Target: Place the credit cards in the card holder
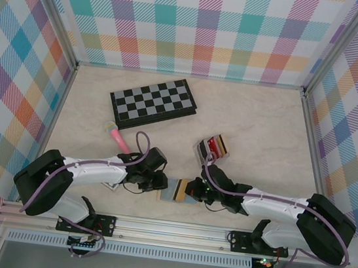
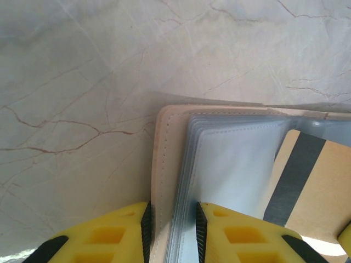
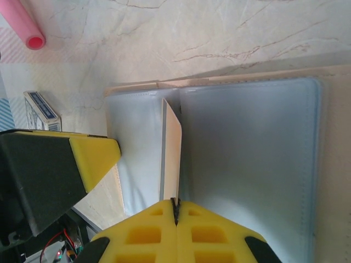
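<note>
An open tan wallet (image 1: 176, 191) with clear sleeves (image 2: 230, 159) lies between my two grippers at the near edge. My left gripper (image 2: 171, 211) is part open over the wallet's left flap (image 2: 164, 164) and its stack of sleeves. My right gripper (image 3: 176, 201) is shut on a gold-orange credit card (image 3: 172, 148), which stands on edge in the fold between the sleeves. From the left wrist, that card (image 2: 315, 186) shows its black stripe. The card holder (image 1: 211, 147) stands beyond the wallet with red and black cards upright in it.
A folded chessboard (image 1: 153, 102) lies at the back. A pink toy microphone (image 1: 118, 138) lies left of centre, close to the left arm. A blue-patterned playing-card pack (image 3: 41, 112) sits beside the wallet. Checked walls enclose the table.
</note>
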Controlling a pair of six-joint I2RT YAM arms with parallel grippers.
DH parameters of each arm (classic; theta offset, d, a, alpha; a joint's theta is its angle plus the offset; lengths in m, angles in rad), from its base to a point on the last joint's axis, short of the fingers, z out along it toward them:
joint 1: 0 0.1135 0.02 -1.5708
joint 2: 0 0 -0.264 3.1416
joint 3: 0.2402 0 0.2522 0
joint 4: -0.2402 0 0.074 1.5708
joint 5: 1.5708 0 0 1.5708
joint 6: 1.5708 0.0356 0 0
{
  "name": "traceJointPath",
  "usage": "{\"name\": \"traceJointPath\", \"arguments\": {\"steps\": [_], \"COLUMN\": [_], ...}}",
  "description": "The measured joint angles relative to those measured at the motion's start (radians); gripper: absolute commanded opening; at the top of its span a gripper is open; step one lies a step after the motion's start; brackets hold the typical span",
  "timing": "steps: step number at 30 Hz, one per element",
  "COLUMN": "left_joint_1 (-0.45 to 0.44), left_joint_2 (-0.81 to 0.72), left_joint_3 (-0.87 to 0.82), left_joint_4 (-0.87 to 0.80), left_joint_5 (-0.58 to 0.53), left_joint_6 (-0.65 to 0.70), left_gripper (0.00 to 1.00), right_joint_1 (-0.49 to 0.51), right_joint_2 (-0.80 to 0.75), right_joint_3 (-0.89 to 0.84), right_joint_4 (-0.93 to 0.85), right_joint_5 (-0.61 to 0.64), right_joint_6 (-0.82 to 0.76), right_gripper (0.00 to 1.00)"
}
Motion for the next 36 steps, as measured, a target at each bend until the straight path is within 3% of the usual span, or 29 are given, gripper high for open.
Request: {"name": "traceJointPath", "arguments": {"steps": [15,28,31,36], "left_joint_1": [0.000,0.000,0.000,0.000], "left_joint_2": [0.004,-0.002,-0.012,-0.046], "left_joint_3": [0.000,-0.001,-0.006,-0.007], "left_joint_4": [0.007,0.006,0.003,-0.009], "left_joint_5": [0.000,-0.010,-0.023,-0.031], "left_joint_6": [0.000,-0.003,-0.007,-0.008], "left_gripper": [0.28,0.28,0.28,0.36], "right_joint_1": [-0.014,-0.013,-0.012,-0.005], "right_joint_2": [0.130,0.269,0.283,0.248], "right_joint_3": [0.038,0.170,0.191,0.215], "right_joint_4": [0.048,0.032,0.011,-0.116], "right_joint_5": [-0.082,-0.134,-0.134,-0.092], "right_joint_6": [-0.041,-0.063,-0.071,-0.103], "right_gripper": [0.01,0.08,0.14,0.35]}}
